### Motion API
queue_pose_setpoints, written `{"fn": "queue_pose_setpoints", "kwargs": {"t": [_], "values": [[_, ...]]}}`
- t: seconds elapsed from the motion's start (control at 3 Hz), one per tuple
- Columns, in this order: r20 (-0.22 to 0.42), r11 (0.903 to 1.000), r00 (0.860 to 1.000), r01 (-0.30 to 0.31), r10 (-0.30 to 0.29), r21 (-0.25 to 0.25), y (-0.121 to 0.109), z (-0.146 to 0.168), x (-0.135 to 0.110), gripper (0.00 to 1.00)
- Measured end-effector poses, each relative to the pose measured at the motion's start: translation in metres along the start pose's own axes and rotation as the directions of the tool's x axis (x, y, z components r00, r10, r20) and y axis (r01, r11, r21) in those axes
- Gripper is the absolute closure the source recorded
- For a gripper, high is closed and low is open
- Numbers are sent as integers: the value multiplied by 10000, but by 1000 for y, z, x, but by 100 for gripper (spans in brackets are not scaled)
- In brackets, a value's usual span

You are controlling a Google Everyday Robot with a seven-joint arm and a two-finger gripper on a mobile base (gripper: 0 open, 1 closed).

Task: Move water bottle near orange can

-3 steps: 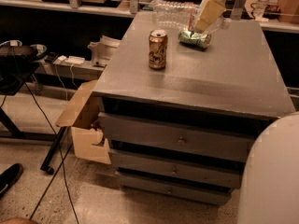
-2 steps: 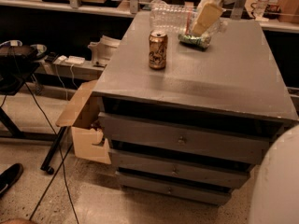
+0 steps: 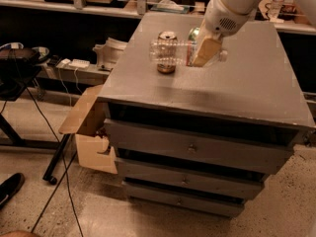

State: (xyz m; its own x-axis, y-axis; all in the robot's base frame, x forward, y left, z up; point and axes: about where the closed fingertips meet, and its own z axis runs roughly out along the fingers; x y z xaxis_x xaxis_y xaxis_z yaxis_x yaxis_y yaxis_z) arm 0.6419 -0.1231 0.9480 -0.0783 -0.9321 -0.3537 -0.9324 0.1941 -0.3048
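Since the earlier view, the water bottle has left the far edge of the grey cabinet top and come forward with the gripper. It now hangs crosswise in front of the orange can. The can stands upright just behind it, its body seen through the clear plastic. A green can sits close behind, mostly hidden by the gripper's tan finger. Left of the cabinet, an open cardboard box and cables lie on the floor, well apart from the work. The jaws pinch the bottle near its right end, beside the label band. The bottle lies level, its long axis running left to right, with the wide ribbed body to the left and what seems to be the cap end to the right.
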Motion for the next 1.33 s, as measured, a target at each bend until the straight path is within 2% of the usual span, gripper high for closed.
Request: {"fn": "queue_pose_setpoints", "kwargs": {"t": [0.33, 0.67, 1.33], "values": [[-155, 9984, 9992, 369, -376, -423, 17, 27, -2, 100], [-271, 9959, 9977, 599, -618, -672, 24, 44, -3, 100], [-398, 9951, 9966, 698, -727, -699, 14, 68, 0, 100]]}}
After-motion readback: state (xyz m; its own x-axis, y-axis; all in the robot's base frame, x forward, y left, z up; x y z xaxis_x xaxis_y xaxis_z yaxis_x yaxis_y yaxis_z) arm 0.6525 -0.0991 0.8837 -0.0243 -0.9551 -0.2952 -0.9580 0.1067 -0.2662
